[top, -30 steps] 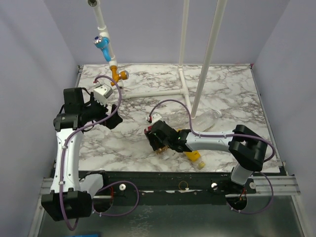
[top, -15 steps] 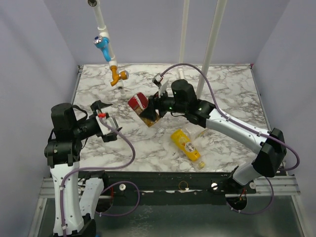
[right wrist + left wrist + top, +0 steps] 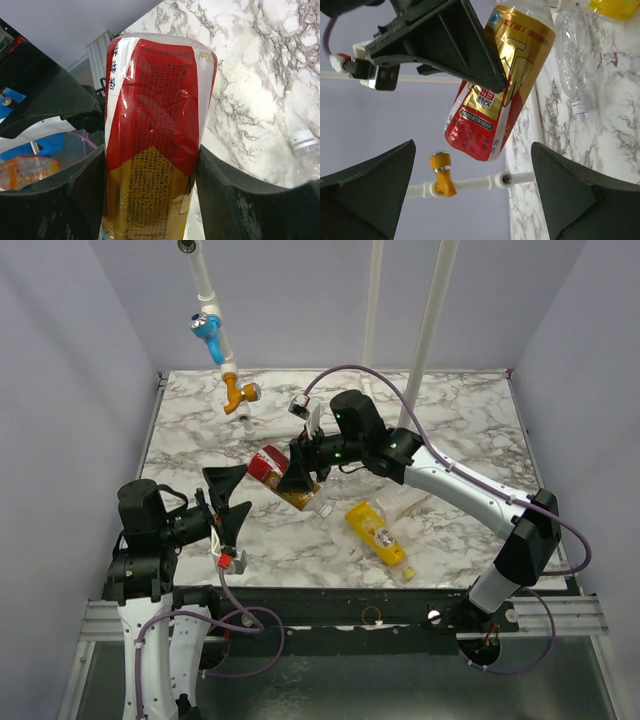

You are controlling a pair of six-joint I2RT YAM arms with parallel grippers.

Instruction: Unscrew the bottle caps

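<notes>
My right gripper [image 3: 296,476] is shut on the brown bottle with the red label [image 3: 277,476] and holds it tilted above the table; its cap is hidden. The right wrist view shows the bottle [image 3: 155,135] squeezed between my right gripper's [image 3: 150,155] jaws. My left gripper [image 3: 235,499] is open, just left of the bottle's base, not touching it. In the left wrist view the bottle [image 3: 495,100] hangs ahead of the left gripper's [image 3: 472,145] spread jaws. The yellow-orange bottle [image 3: 377,532] lies on the table with its yellow cap [image 3: 407,573]. A clear bottle [image 3: 572,60] lies beside it with a white cap [image 3: 581,106].
The marble table [image 3: 460,430] carries white pipes [image 3: 375,390] at the back. A yellow tap [image 3: 236,397] and a blue tap handle [image 3: 207,328] hang at the back left. The clear bottle's white cap [image 3: 304,141] lies right of the held bottle.
My right arm lifted the brown bottle from the near table to mid-table, then shifted it left. My left arm turned at the left side and now faces the bottle's base, open.
</notes>
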